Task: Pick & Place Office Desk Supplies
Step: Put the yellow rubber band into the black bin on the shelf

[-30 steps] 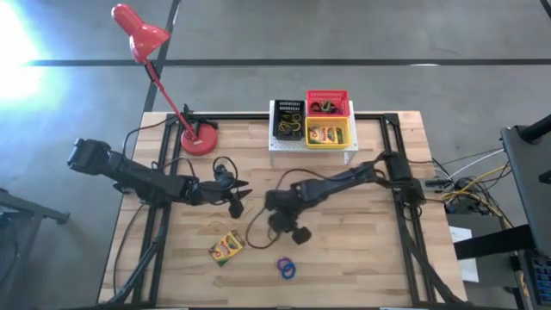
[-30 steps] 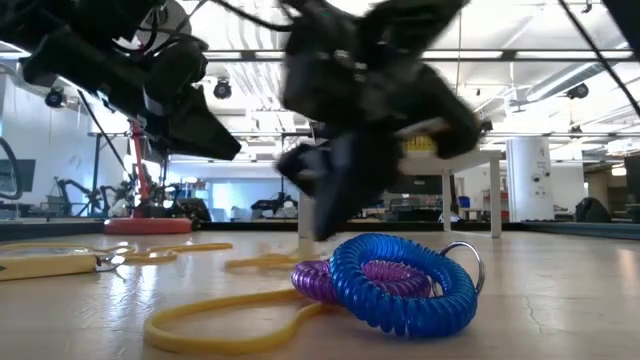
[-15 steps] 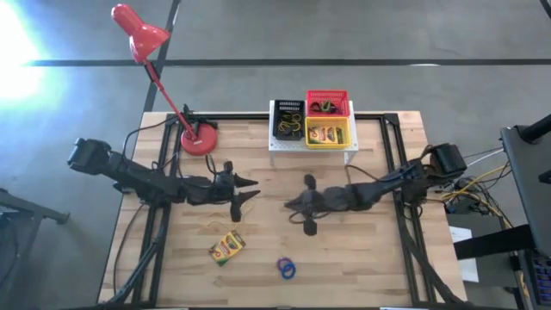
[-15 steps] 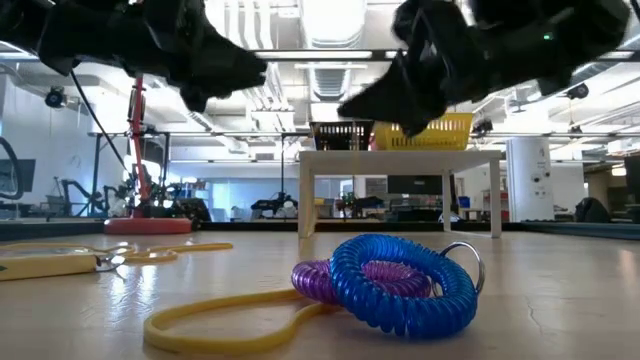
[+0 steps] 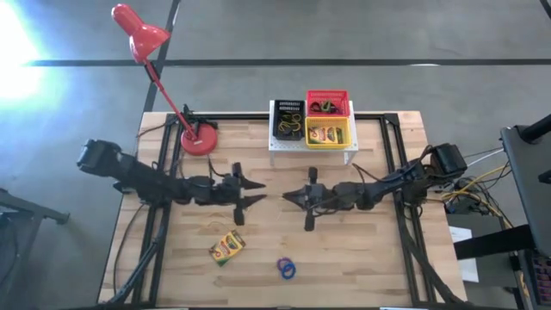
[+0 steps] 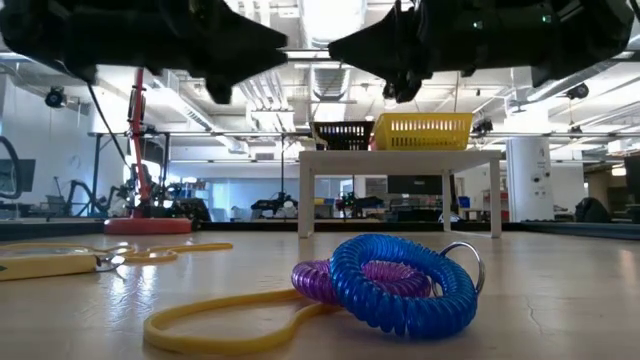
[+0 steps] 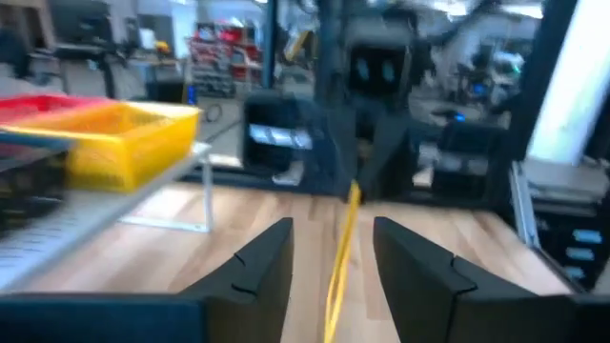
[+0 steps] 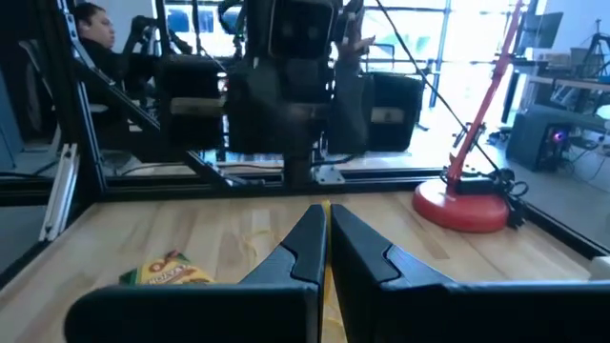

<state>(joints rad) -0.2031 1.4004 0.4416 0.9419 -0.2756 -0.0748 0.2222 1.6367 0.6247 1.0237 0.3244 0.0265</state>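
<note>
Right tool [image 8: 324,211] is clenched, and a thin yellow rubber band [image 7: 339,252] shows pinched between its fingers. It hangs above the middle of the wooden surface [image 5: 379,258], tip to tip with my left tool [image 5: 256,191], the two close together but not touching. My left tool is released, its fingers [image 7: 257,262] spread to either side of the band without pressing on it. The band runs as a straight narrow line from one tool toward the other, so its long axis lies across the surface from arm to arm; it looks slack, thin and bright yellow.

Only the right arm has it, so I judge the carry falls to that arm. The black basket [image 5: 288,127] on the white stand [image 5: 312,146], which already holds yellow bands, lies toward the far edge, almost straight beyond my right tool.

On the near side a crayon box [image 5: 226,247] lies flat, and the blue and purple coil rings [image 6: 400,280] sit together beside another yellow band [image 6: 220,315]
</note>
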